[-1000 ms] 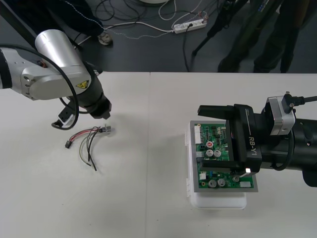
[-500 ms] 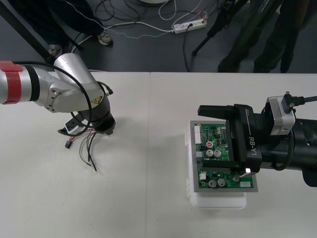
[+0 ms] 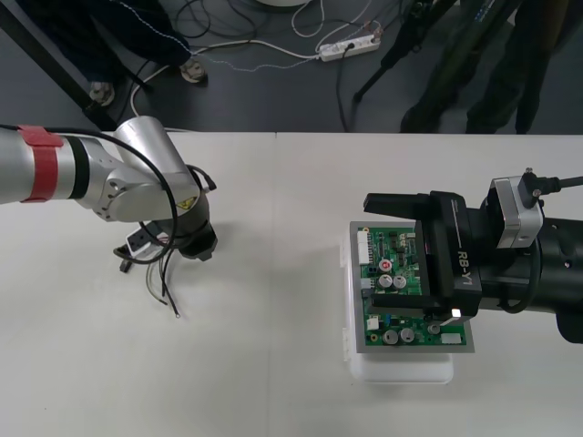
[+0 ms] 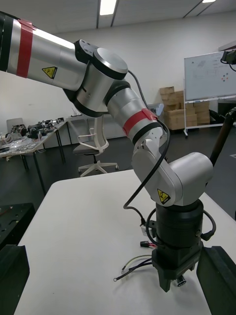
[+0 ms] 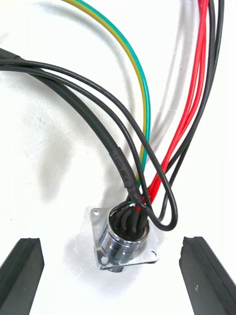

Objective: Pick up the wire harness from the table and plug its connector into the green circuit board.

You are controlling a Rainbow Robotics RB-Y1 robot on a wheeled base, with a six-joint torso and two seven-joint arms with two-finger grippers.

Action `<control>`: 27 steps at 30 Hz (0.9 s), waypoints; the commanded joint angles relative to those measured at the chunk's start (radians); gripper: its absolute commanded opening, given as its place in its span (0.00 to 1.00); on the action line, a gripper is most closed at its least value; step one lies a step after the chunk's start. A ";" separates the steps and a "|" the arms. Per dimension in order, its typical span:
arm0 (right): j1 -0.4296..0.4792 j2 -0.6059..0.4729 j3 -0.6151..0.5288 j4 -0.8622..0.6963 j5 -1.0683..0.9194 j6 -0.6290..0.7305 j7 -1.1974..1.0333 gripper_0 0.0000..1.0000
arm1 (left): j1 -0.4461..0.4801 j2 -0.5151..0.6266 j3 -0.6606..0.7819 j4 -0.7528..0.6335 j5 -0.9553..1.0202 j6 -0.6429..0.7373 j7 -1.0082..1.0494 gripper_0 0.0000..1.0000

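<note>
A plain light table [image 3: 273, 382] has 1 thin seam running from its far edge toward its near edge. 2 things lie on it, well apart.

On the left part lies the wire harness [image 3: 164, 273]. Its thin red, black and green-yellow wires spread loosely over the surface. The small black plug [image 3: 124, 267] is at the outer end, and loose wire ends point toward the near edge. Its round metal socket [image 5: 125, 240] rests on the tabletop, with the wires leading out of it.

On the right part sits a white base [image 3: 401, 371] carrying the green board [image 3: 387, 273].
</note>
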 commanded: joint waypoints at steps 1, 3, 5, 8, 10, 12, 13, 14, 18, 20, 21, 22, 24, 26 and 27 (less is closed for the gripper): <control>-0.012 -0.008 -0.013 -0.009 -0.001 -0.006 0.063 1.00 | -0.052 -0.022 -0.039 0.028 -0.004 0.078 -0.045 0.81; -0.012 -0.010 -0.013 -0.009 -0.001 -0.006 0.074 1.00 | -0.052 -0.030 -0.051 0.041 -0.004 0.090 -0.045 0.81; -0.012 -0.010 -0.013 -0.009 -0.001 -0.006 0.084 1.00 | -0.052 -0.040 -0.062 0.056 -0.004 0.101 -0.043 0.81; -0.012 -0.010 -0.013 -0.009 -0.001 -0.006 0.101 1.00 | -0.052 -0.051 -0.065 0.070 -0.001 0.103 -0.040 0.81; -0.012 -0.010 -0.013 -0.010 -0.001 -0.006 0.113 1.00 | -0.050 -0.053 -0.065 0.068 0.001 0.103 -0.039 0.81; -0.012 -0.010 -0.013 -0.010 -0.001 -0.006 0.123 1.00 | -0.050 -0.053 -0.066 0.068 0.002 0.103 -0.036 0.81; -0.012 -0.010 -0.013 -0.010 -0.003 -0.006 0.126 1.00 | -0.050 -0.053 -0.069 0.070 0.002 0.103 -0.034 0.81; -0.012 -0.010 -0.013 -0.010 -0.003 -0.006 0.130 1.00 | -0.050 -0.053 -0.069 0.068 0.002 0.103 -0.034 0.81; -0.012 -0.011 -0.016 -0.010 -0.003 -0.006 0.143 1.00 | -0.052 -0.054 -0.080 0.068 0.002 0.103 -0.029 0.81; -0.012 -0.010 -0.016 -0.009 -0.003 -0.006 0.144 1.00 | -0.050 -0.054 -0.082 0.070 0.002 0.103 -0.028 0.81; -0.012 -0.010 -0.016 -0.009 -0.003 -0.006 0.144 1.00 | -0.050 -0.054 -0.085 0.070 0.002 0.103 -0.026 0.81; -0.012 -0.010 -0.016 -0.010 -0.003 -0.006 0.147 1.00 | -0.052 -0.054 -0.086 0.070 0.002 0.104 -0.025 0.81; -0.012 -0.010 -0.016 -0.009 -0.003 -0.006 0.147 1.00 | -0.050 -0.054 -0.089 0.070 0.002 0.104 -0.023 0.81; -0.012 -0.010 -0.016 -0.009 -0.003 -0.006 0.149 1.00 | -0.050 -0.054 -0.091 0.070 0.002 0.103 -0.023 0.80; -0.012 -0.010 -0.016 -0.010 -0.003 -0.006 0.150 1.00 | -0.050 -0.054 -0.091 0.071 0.002 0.104 -0.023 0.79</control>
